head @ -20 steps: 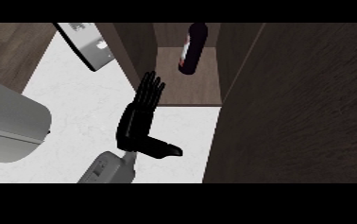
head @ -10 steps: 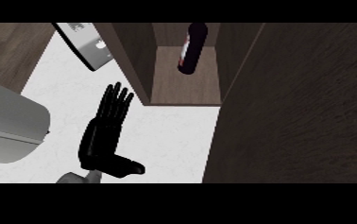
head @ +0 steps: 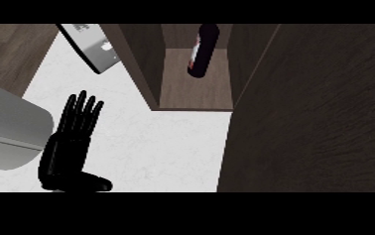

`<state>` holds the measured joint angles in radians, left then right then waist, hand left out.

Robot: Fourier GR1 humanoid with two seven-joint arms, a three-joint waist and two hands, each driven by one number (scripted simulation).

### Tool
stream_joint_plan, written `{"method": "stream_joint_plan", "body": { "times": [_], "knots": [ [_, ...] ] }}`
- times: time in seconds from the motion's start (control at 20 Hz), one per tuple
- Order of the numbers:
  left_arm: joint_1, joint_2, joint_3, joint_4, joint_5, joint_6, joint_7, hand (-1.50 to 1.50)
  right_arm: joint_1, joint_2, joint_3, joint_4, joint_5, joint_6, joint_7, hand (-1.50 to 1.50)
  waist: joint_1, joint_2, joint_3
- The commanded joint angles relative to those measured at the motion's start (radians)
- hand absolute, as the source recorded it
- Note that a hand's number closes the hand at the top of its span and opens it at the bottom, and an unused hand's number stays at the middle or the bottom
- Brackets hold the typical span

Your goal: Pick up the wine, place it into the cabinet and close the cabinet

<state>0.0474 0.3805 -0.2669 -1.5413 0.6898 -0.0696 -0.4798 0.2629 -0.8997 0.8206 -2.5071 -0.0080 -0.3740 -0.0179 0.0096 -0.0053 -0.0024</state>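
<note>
At the lower left of the frame, the robot's left hand (head: 67, 152) shows over the white bench (head: 172, 145). Its fingers (head: 81, 112) are straight and lie close together, pointing toward the top of the frame, and the thumb sticks out sideways to the right at the bottom edge of the view. The hand holds nothing and touches none of the other things. The right hand does not show.

Just left of the hand, at the left edge of the frame, sits a pale grey rounded object (head: 18, 130), only partly visible; what it is cannot be told.

The right side of the frame is filled by a broad dark wooden panel, the cabinet door (head: 300, 115), standing open.

Higher up, in the upper middle of the frame, the cabinet (head: 143, 60) is open, with a brown wooden shelf floor inside. The wine (head: 201, 50), a dark bottle with a reddish label, stands on that shelf inside the cabinet, well apart from the hand.

At the upper left, a grey metallic slab (head: 93, 45) lies at an angle beside the cabinet's left wall.
</note>
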Motion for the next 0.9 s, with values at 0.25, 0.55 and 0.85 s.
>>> {"method": "stream_joint_plan", "body": {
  "times": [0.25,0.55,0.85],
  "knots": [
    [0.038,0.112,0.129,-0.033,0.087,-0.08,0.045,-1.5,-0.047,0.077,0.108,-0.18,0.005,0.021,0.111,1.5,-0.004,0.001,0.0],
    [0.054,0.168,0.179,-0.015,0.119,-0.151,0.06,-1.5,-0.119,0.122,0.133,-0.159,0.0,0.045,0.187,1.5,0.005,0.003,-0.002],
    [0.029,0.18,0.207,0.024,0.141,-0.191,0.058,-1.5,-0.187,0.201,0.111,-0.134,-0.045,0.046,0.211,1.5,0.02,0.009,-0.005]
  ]
}}
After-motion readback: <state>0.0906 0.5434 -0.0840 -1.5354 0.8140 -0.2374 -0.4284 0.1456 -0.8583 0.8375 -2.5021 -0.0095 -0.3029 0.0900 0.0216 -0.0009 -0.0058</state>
